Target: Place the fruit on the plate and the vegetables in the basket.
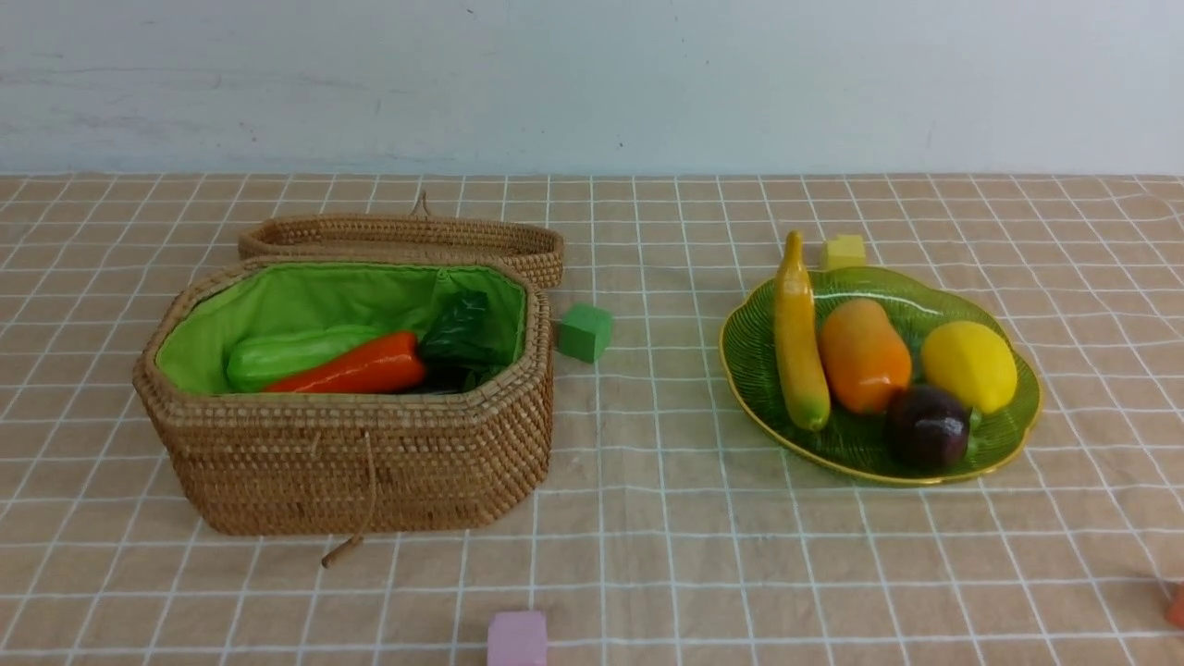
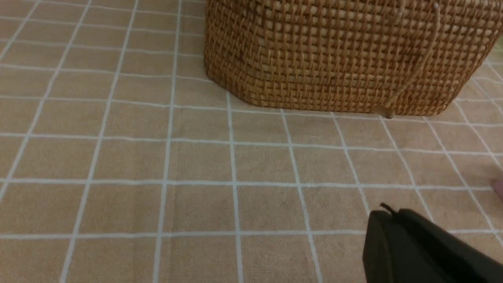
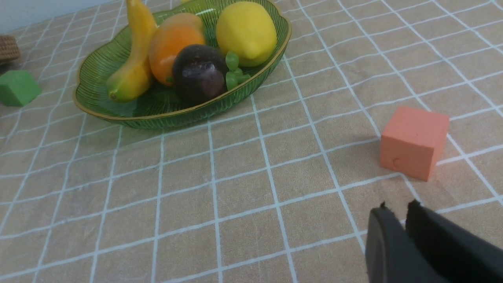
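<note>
The wicker basket [image 1: 370, 462] stands at the left with its lid [image 1: 407, 236] open behind it. Inside on the green lining lie the cucumber [image 1: 277, 356], the red pepper and dark green leaves [image 1: 462, 333]; the eggplant and radish are hidden. The green plate [image 1: 749, 356] at the right holds the banana [image 1: 797, 342], mango [image 1: 862, 356], lemon [image 1: 968, 365] and mangosteen [image 1: 928, 427]. Neither gripper shows in the front view. My left gripper [image 2: 393, 214] is shut and empty, low over the cloth in front of the basket [image 2: 334, 59]. My right gripper [image 3: 397, 208] is shut and empty, short of the plate [image 3: 94, 78].
A green foam cube [image 1: 584, 332] sits between basket and plate. A yellow cube [image 1: 844, 252] sits behind the plate. A pink cube [image 1: 517, 638] lies at the front edge. An orange cube [image 3: 413, 142] lies close to my right gripper. A checked tan cloth covers the table.
</note>
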### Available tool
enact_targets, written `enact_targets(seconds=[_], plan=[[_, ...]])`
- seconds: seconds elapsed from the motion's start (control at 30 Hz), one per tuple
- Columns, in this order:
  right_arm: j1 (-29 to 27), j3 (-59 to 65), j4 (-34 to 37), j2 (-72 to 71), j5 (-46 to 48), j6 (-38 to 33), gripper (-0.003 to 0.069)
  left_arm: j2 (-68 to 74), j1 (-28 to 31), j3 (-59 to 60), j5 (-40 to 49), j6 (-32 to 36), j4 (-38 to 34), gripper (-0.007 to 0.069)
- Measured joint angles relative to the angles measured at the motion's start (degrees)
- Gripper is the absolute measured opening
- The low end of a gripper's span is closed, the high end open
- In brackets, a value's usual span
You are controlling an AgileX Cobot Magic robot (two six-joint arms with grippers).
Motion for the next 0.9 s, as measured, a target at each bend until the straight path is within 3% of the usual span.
enact_targets(seconds=[0.9], plan=[[0.0, 0.1, 0.3, 0.0, -0.2, 0.0, 0.0113, 0.0, 0.0, 0.0, 0.1, 0.0, 0.0, -0.0013]])
